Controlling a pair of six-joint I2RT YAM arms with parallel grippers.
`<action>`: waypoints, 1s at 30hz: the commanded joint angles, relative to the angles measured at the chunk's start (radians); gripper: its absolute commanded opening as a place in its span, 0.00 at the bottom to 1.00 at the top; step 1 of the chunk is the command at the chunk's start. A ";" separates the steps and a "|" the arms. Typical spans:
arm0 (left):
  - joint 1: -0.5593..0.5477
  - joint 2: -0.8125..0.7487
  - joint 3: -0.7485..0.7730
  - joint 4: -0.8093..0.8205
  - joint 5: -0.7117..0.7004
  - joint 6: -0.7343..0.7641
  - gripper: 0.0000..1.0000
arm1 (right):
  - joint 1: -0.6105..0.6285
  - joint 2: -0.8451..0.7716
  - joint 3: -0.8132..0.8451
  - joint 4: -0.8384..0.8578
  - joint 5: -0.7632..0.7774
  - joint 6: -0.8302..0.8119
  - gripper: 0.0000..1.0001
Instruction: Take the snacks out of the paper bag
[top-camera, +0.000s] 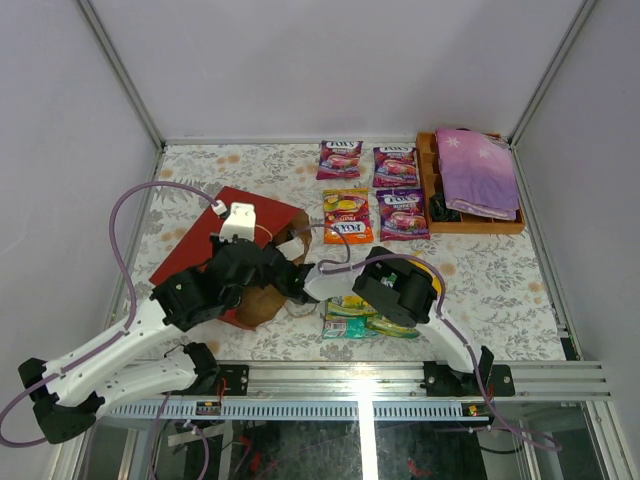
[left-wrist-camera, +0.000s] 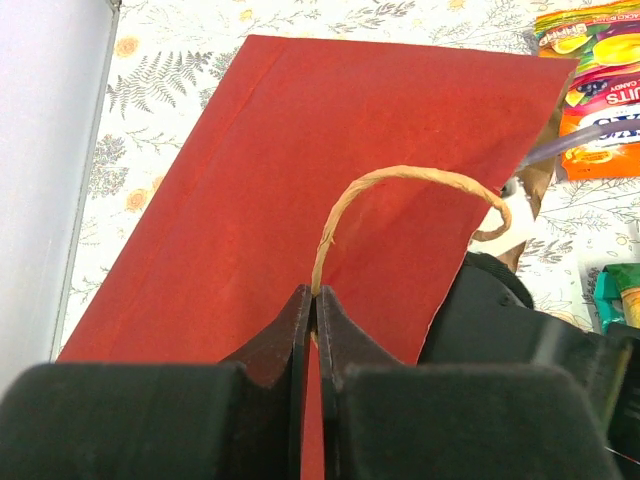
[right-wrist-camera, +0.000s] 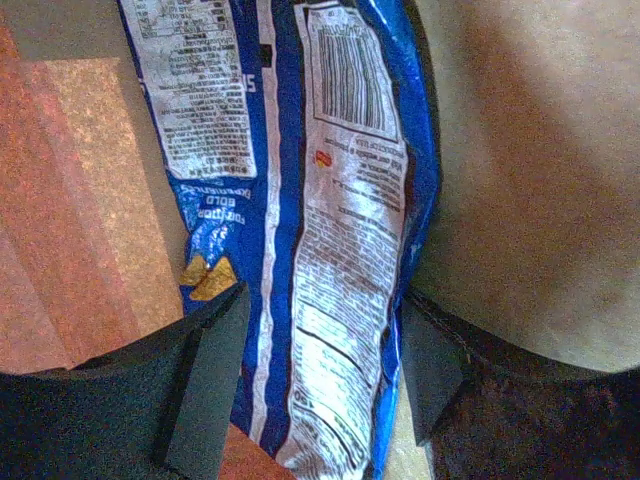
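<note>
Top external shows floral tabletop (top-camera: 500, 280) (white walls (top-camera: 330, 60)), left pincer (left-wrist-camera: 313, 295) clenching cord handle (left-wrist-camera: 400, 172), right pincer (right-wrist-camera: 320, 320) straddling blue bag (right-wrist-camera: 340, 150), grip unclear.

Inside the paper bag (top-camera: 200, 240), the blue Doritos bag (right-wrist-camera: 320, 200) fills the span between the fingers of the right claw (right-wrist-camera: 322, 310), with kraft walls close on both sides. Beyond the mouth, candy pouches (top-camera: 347, 217) crowd the bench (top-camera: 500, 290); bare bench lies open rightward, short of the wooden tray (top-camera: 480, 228).
</note>
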 joint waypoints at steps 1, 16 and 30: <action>0.010 0.002 0.005 0.051 0.006 -0.002 0.00 | 0.008 0.083 0.108 -0.102 0.052 0.028 0.65; 0.038 -0.021 -0.002 0.045 -0.103 -0.043 0.00 | 0.039 -0.102 -0.036 0.119 -0.062 -0.328 0.00; 0.087 0.029 0.016 -0.004 -0.299 -0.098 0.00 | 0.058 -0.616 -0.244 -0.095 -0.355 -0.615 0.00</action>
